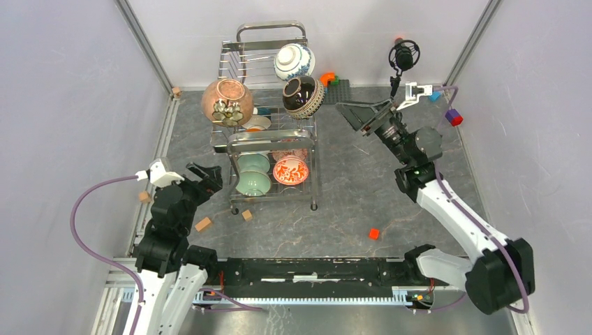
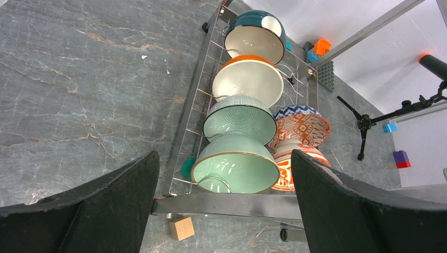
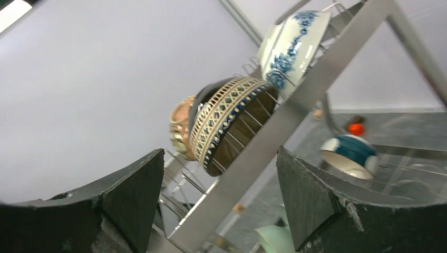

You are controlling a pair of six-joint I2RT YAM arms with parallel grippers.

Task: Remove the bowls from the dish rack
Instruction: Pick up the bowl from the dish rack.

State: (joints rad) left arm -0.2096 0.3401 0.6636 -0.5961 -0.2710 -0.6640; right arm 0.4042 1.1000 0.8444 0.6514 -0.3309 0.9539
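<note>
while bowls [image 1: 227, 101] sit in rack [image 1: 271, 137], tabletop [image 1: 349, 188] far middle, step is approach: left gripper [image 1: 207, 174] wide open, empty, facing green bowl [image 2: 235, 167]; right gripper [image 1: 349, 114] open, empty, near patterned bowl [image 3: 226, 124]. next: straddle rim, close.

Bowls [image 2: 240, 124] on edge in the dish rack [image 2: 226, 206], wooden block [image 2: 182, 228] just beside

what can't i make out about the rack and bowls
- Top view: teal lower-tier bowl, mostly under the brown bowl and dark patterned bowl on the dish rack.
- Left wrist: rack's near right corner, hidden by the left hand.
- Right wrist: pale green bowl, blurred and cut off by the bottom edge.
</note>
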